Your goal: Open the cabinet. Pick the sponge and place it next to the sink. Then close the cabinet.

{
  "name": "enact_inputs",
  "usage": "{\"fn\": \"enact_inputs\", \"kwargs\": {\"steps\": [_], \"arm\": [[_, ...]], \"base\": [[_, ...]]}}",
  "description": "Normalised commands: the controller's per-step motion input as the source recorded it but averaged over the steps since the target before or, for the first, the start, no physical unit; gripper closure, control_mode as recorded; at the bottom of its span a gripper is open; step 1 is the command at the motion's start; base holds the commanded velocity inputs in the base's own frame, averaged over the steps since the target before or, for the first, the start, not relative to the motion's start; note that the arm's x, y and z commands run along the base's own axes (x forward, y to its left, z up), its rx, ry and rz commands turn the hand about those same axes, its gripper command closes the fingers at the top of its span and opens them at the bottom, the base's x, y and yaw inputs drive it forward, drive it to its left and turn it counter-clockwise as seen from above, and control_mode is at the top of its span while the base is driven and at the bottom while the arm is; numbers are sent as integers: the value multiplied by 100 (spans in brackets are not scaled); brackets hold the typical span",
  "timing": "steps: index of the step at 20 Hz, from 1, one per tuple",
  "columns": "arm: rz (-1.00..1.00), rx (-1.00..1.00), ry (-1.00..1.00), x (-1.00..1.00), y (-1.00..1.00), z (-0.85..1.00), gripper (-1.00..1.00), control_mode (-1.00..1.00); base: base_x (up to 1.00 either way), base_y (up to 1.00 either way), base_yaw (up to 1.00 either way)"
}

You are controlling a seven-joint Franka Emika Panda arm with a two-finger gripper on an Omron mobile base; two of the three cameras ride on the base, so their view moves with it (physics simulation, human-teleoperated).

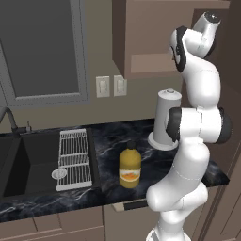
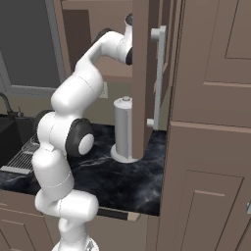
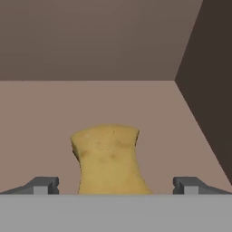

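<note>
Cabinet shelf [image 3: 54, 118], brown, plain: one yellow-tan sponge [image 3: 108, 158] lies directly on it, away from the dark side wall. Countertop [image 1: 155, 160], black marbled stone: carries a yellow-orange bottle [image 1: 129, 169] near the front edge and an upright paper-towel holder [image 1: 165, 120] toward the back, the two apart; a recessed dark sink [image 1: 33, 164] with a white wire rack [image 1: 74, 157] is set into its left part.

A kitchen: black sink [image 1: 28, 160], marble counter [image 1: 108, 136], wooden cabinet [image 1: 155, 37], paper-towel roll [image 1: 165, 117].

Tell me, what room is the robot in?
It looks like a kitchen. There is a black sink with a white wire rack set in a dark marble counter, and a brown wooden cabinet on the wall standing open, with a yellow sponge inside.
</note>
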Motion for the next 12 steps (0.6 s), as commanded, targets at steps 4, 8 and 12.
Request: {"fn": "enact_inputs", "kwargs": {"steps": [4, 8, 12], "arm": [[3, 0, 0, 0, 0, -10, -100, -100], [3, 0, 0, 0, 0, -30, -100, -100], [3, 0, 0, 4, 0, -42, -100, -100]], "base": [[0, 0, 0], [0, 0, 0], [0, 0, 0]]}}
